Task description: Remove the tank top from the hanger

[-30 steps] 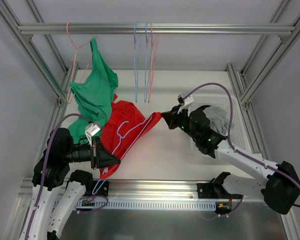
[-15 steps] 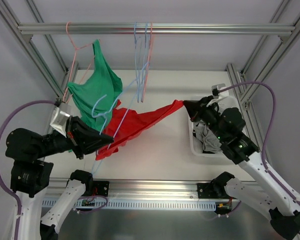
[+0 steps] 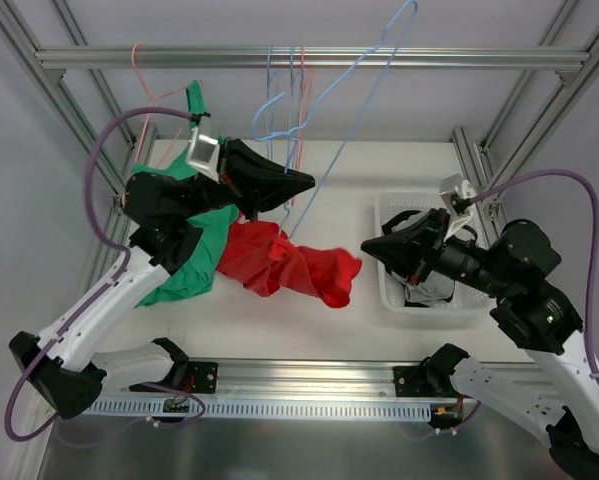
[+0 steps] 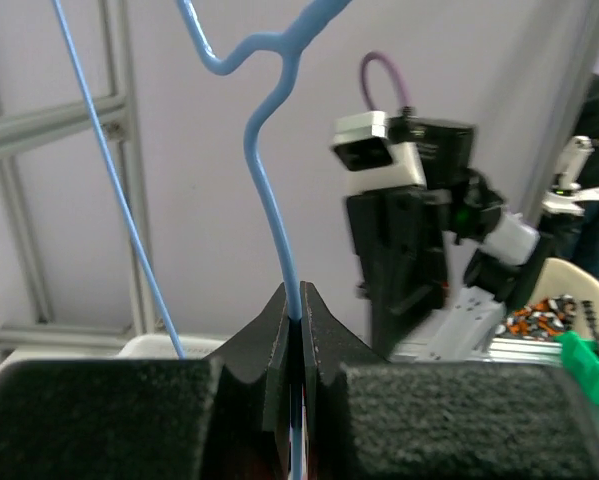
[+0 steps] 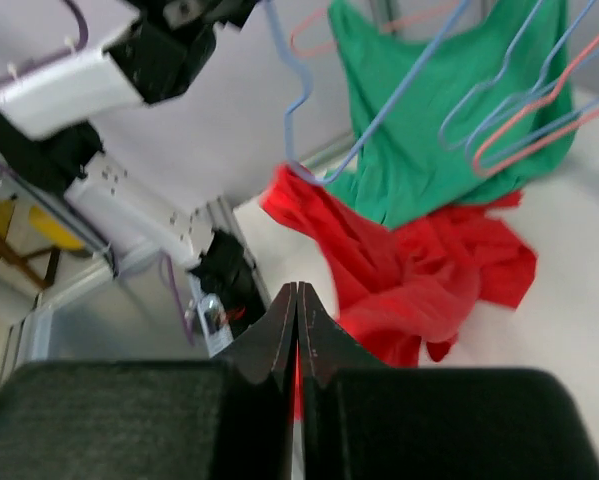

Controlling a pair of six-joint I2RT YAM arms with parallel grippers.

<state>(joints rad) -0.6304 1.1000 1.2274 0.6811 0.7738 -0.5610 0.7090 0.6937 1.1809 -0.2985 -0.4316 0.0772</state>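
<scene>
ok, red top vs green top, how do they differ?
Red top is crumpled, still caught on the lower end of the blue hanger in the left gripper; green top hangs, apparently from the pink hanger. Red top is in full view; green top is partly hidden behind the left arm. Both are plain one-colour fabric.

Left arm: base near-left, links rising up and away, wrist held high, pointing right. Left gripper (image 3: 306,180): fingers pressed together on hanger (image 4: 277,200) wire, which runs up from the tips.

Right arm: elbow out to the right, forearm stretched leftward, wrist roughly level. Right gripper (image 3: 366,245): points left, jaws closed flush, well apart from left gripper.
</scene>
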